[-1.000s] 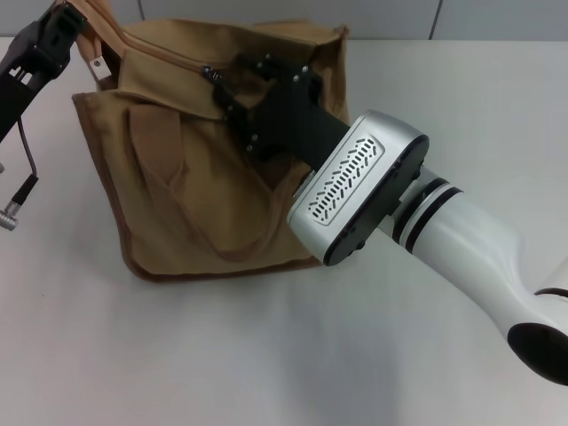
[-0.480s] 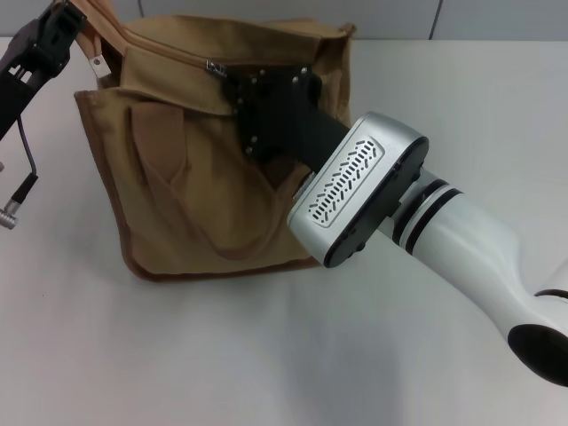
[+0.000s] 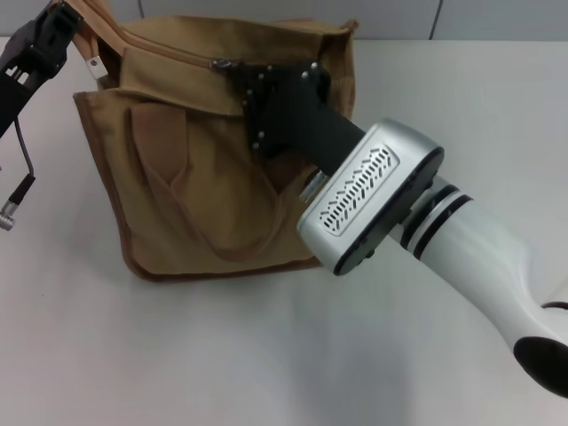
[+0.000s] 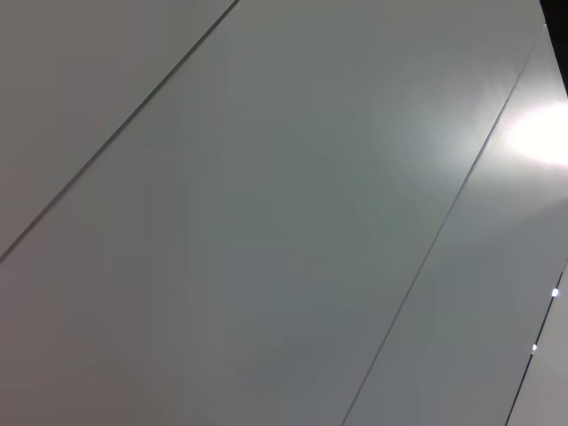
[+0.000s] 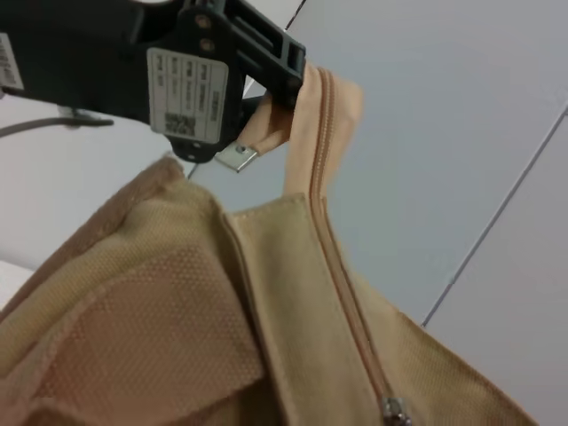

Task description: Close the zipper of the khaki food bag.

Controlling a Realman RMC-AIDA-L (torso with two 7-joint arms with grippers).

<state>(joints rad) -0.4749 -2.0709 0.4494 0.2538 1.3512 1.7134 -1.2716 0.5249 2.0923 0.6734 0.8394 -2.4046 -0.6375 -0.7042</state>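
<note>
Right hand (image 3: 232, 78) reaches over the top of the khaki food bag (image 3: 204, 177), its black body lying across the bag's upper edge and its silver-white arm crossing in front of the bag's right side, hiding that part. The fingertips sit at the zipper (image 5: 342, 293), right by the small shiny slider (image 3: 216, 64); whether they pinch it or only touch it cannot be told. The left hand (image 3: 55, 27) is up at the far left corner of the bag, clenched on the tan end tab of the zipper tape (image 5: 306, 124), pulling it up taut; a small metal tag (image 5: 234, 157) hangs just beside it. The bag stands on the pale desk (image 3: 177, 355), boxy, of coarse woven canvas with darker brown piping along its bottom edge and a loop handle (image 3: 169, 177) drooping over the front. A thin black cable (image 3: 22, 169) dangles from the left arm near the bag's left side.
</note>
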